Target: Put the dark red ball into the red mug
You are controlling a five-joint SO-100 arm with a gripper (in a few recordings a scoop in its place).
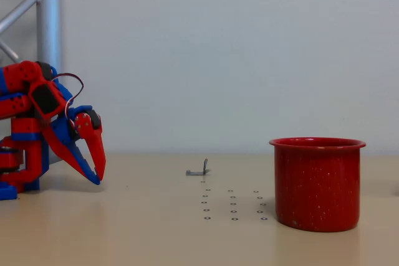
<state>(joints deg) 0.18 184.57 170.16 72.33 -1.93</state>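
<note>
One rigid, wide-mouthed mug (317, 184) is waiting on your desk (156, 235) while your gripper (98, 175), nearly closed and holding nothing, is resting well apart at left.

Upright red mug (317, 185), tabletop right

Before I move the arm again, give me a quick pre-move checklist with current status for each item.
1. Red mug upright, mouth open upward: ok.
2. Gripper apart from the mug, at the left of the fixed view: ok.
3. Jaws closed, tips together near the table: ok.
4. Ball held in the jaws: no; nothing visible between them.
5. Ball already inside the mug: cannot tell; interior hidden.
6. Small grey object lies between gripper and mug: ok.
</note>
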